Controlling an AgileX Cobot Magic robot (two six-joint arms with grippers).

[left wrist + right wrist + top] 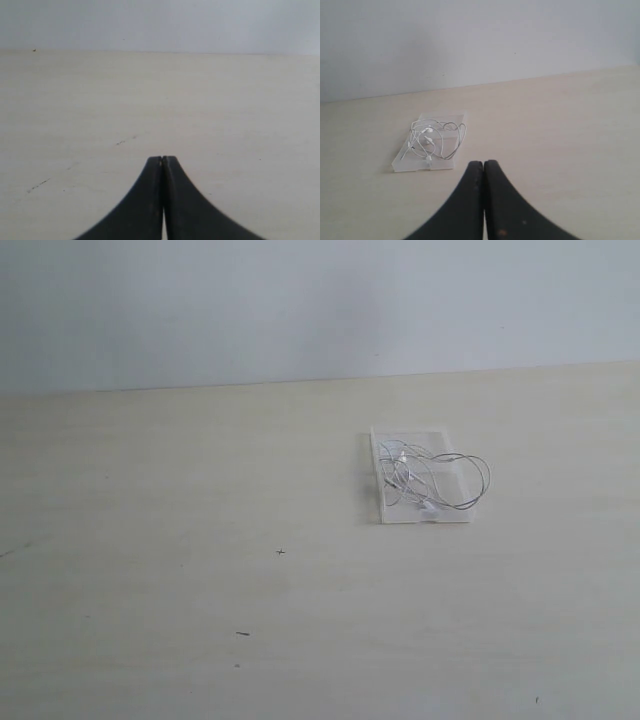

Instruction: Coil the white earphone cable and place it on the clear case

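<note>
Exterior view: the clear case (427, 436) lies flat on the pale table (200, 570), right of centre and toward the far side. The white earphone cable (408, 476) sits loosely looped on top, one loop spilling past the case's right edge.

Left wrist view: the left gripper (162, 165) has its fingers pressed together, nothing between them, over bare tabletop.

Right wrist view: the right gripper (483, 167) is pinched closed and empty too. Case (420, 165) and cable (428, 138) lie beyond its tips, apart from them.
</note>
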